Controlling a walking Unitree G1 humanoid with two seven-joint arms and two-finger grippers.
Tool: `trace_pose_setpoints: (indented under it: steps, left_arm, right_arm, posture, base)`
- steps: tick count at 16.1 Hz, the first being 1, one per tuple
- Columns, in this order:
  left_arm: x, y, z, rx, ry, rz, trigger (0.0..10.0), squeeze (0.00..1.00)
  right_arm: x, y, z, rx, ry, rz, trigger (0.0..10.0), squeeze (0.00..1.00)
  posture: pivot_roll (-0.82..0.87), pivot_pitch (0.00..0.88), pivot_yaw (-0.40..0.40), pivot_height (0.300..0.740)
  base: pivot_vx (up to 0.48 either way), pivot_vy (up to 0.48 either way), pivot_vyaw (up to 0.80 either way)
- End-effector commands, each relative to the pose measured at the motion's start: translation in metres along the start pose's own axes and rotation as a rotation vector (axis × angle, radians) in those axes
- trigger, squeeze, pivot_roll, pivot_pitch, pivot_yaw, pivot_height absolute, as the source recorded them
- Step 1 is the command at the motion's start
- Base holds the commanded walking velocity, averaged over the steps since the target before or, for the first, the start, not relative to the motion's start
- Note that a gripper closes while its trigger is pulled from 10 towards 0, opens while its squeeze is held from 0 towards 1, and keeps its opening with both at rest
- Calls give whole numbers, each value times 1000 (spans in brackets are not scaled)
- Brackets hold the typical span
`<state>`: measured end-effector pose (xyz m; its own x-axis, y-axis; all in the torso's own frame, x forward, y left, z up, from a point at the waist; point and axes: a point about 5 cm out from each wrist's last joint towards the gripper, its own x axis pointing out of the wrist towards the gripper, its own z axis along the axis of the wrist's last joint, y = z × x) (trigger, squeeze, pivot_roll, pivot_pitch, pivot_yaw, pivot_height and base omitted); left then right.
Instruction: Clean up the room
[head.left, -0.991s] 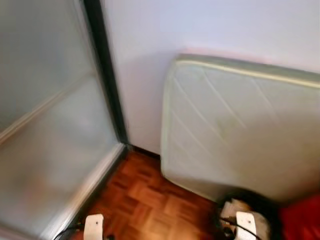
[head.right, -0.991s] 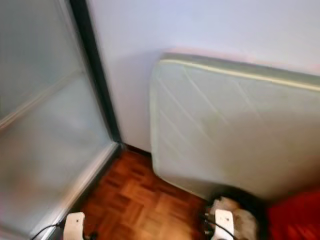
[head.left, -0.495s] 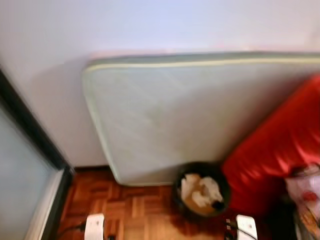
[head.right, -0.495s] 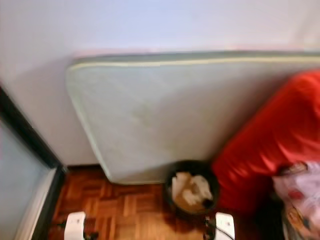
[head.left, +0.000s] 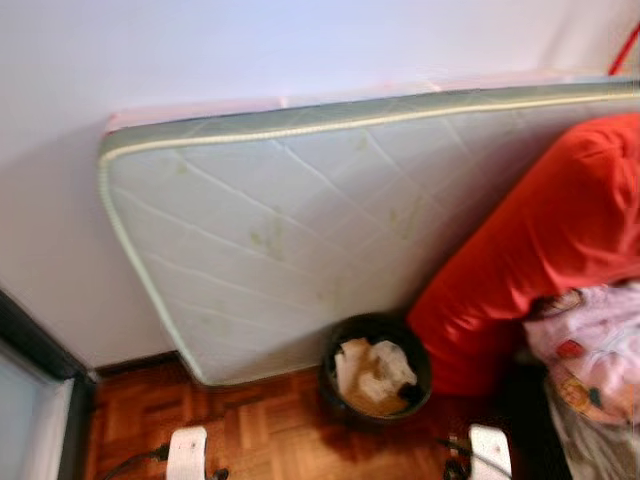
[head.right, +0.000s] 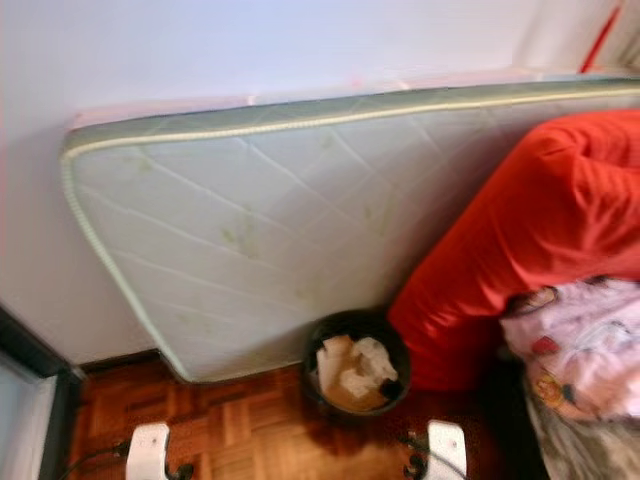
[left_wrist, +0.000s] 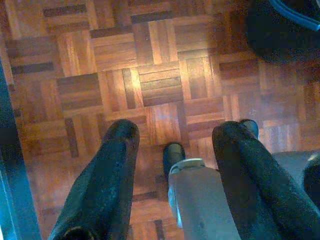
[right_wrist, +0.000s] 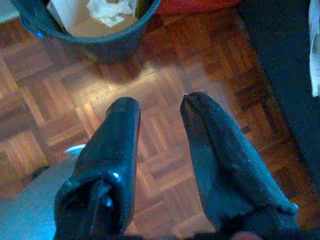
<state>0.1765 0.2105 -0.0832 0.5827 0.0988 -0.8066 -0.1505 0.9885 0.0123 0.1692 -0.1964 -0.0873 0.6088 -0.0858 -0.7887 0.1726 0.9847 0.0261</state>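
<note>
You have both grippers, left gripper and right gripper, open and empty; the wastebasket looks part-filled, so cleanup is probably unfinished.

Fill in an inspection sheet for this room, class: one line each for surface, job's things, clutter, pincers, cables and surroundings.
Surface: wooden parquet floor, bare where visible.
Job's things: dark round waste bin on the floor, holding cardboard and crumpled paper.
Clutter: red cushion leaning on the mattress beside the bin; pink patterned fabric lying against it.
Pincers: left pincer open, empty, above the floor; right pincer open, empty, above the floor near the bin.
Cables: thin dark cables by the robot's arms.
Surroundings: quilted mattress on its edge against a white wall; dark door frame at the left.
</note>
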Motion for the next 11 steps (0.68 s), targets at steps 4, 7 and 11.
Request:
trace_pose_setpoints:
  steps: [4,7,11]
  left_arm:
    - [-49,71,-101,19,179,103,10000,0]
    - [-50,73,-102,47,189,102,10000,0]
    - [-51,74,-101,20,182,96,10000,0]
  right_arm:
    - [-14,-47,-32,270,126,-86,10000,0]
    - [-14,-43,-35,293,132,-82,10000,0]
    - [-14,-40,-36,250,149,-52,10000,0]
  posture:
    - [64,0,25,740]
    - [44,0,42,740]
    - [41,0,34,740]
  base:
    - [0,0,-788]
    - [0,0,-788]
    - [0,0,-788]
